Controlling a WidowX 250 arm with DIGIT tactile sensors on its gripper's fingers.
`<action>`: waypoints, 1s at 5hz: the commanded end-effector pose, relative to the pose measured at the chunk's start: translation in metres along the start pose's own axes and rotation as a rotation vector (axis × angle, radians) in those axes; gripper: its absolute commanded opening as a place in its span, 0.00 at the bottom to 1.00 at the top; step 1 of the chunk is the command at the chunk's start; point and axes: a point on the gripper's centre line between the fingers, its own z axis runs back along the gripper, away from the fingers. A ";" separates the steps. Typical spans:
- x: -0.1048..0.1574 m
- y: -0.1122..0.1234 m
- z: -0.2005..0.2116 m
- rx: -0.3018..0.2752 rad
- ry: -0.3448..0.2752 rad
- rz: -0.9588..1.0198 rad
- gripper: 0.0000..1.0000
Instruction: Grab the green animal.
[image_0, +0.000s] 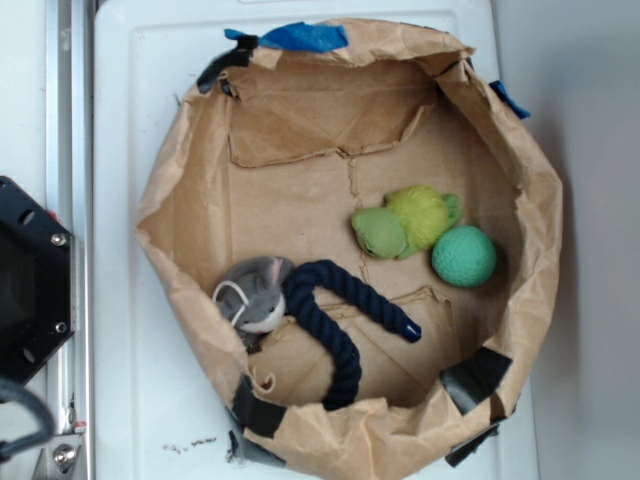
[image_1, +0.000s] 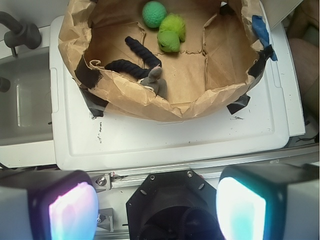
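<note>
- Grey mouse (image_1: 156, 80) is partly hidden behind the paper wall (image_1: 150, 102) in the wrist view.
- Green animal (image_0: 405, 222) lies in the bin touching the teal ball (image_0: 464, 256), well apart from the claw (image_1: 157, 207), whose fingers stand wide and empty.

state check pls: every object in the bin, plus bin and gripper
green animal: lying free, ungrasped, touching the ball
ball: resting on bin floor
grey mouse: lying against the rope
rope: curved in an arc
paper bin: open-topped, crumpled, taped
gripper: open, outside the bin
</note>
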 end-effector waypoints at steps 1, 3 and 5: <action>0.000 0.000 0.000 0.000 0.000 0.000 1.00; 0.079 0.007 -0.047 0.034 -0.097 -0.094 1.00; 0.129 0.007 -0.102 0.022 -0.089 -0.162 1.00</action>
